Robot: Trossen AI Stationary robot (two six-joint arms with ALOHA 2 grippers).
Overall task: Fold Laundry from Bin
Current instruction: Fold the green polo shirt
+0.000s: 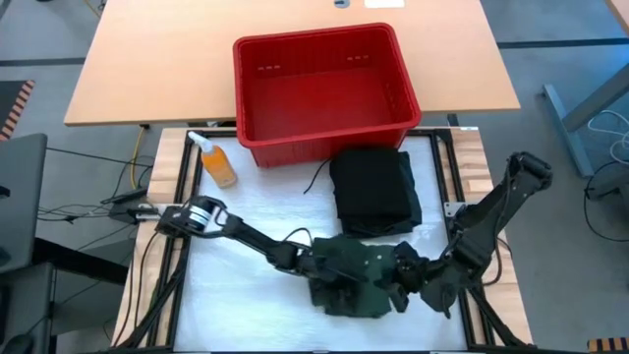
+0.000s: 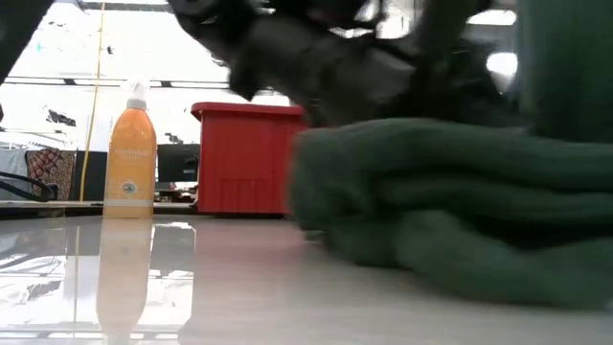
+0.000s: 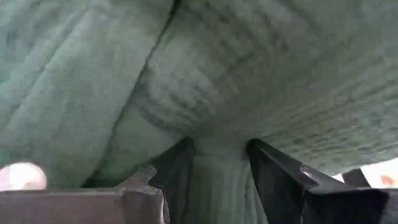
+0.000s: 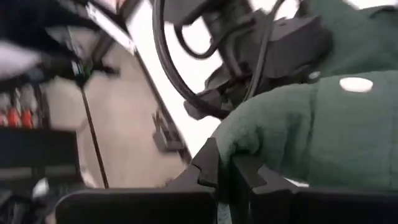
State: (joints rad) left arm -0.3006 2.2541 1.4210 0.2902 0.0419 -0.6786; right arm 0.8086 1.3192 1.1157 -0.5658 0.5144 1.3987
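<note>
The green shirt (image 1: 359, 280) is lying bunched at the near middle of the table (image 1: 246, 305), its long axis running roughly across, from one arm to the other. Both grippers are met at it: the left gripper (image 1: 313, 262) is set near its middle, the right gripper (image 1: 405, 267) close beside it, so neither arm is placed nearer. In the left wrist view the left fingers (image 3: 273, 174) are held partly apart with a fold of green cloth gathered between them. In the right wrist view the right fingers (image 4: 208, 165) are pressed together on an edge of the shirt, so a thin pinch is judged to be made there.

The shirt is thick, soft and matte, with a brushed, faintly ribbed weave; rounded rolls are stacked at its side in the low view, and a pale button (image 4: 356, 84) is seen on it. A black folded pile (image 1: 375, 190) is laid just behind it, squarish and flat. The bin (image 1: 324, 93) is stood beyond that, of hard red plastic with slotted walls, seemingly emptied. An orange bottle (image 1: 215, 162) is stood left of the bin.
</note>
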